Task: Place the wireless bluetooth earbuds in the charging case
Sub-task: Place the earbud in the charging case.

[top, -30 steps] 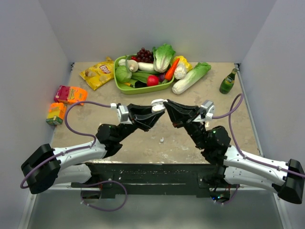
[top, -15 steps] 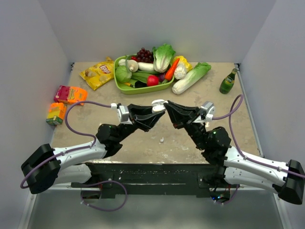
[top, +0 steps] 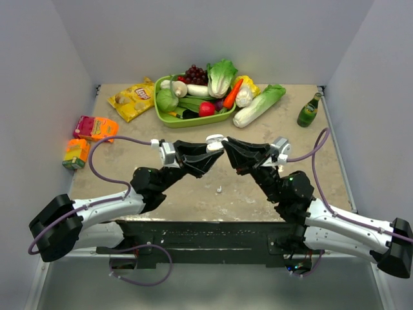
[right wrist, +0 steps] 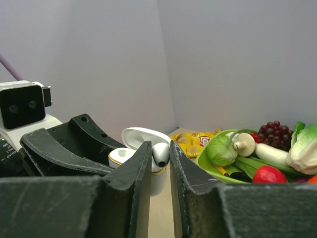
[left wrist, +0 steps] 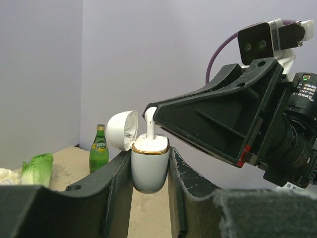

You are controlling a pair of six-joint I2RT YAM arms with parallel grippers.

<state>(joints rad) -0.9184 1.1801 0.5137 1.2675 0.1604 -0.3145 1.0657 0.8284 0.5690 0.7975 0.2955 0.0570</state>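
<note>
My left gripper is shut on the white charging case, which has a gold rim and an open lid, and holds it upright above the table. My right gripper is starting to open around one white earbud, right over the case. In the left wrist view the earbud's stem stands in the case's top. From above, the two grippers meet at the case. A second tiny white earbud lies on the table below them.
A green tray of vegetables and grapes stands at the back, with a chips bag to its left and a cabbage to its right. A green bottle stands far right. Orange and pink packs lie far left.
Both grippers have stayed almost in place with the case and earbud. The left hold is unchanged, but the right gripper has started to open.
</note>
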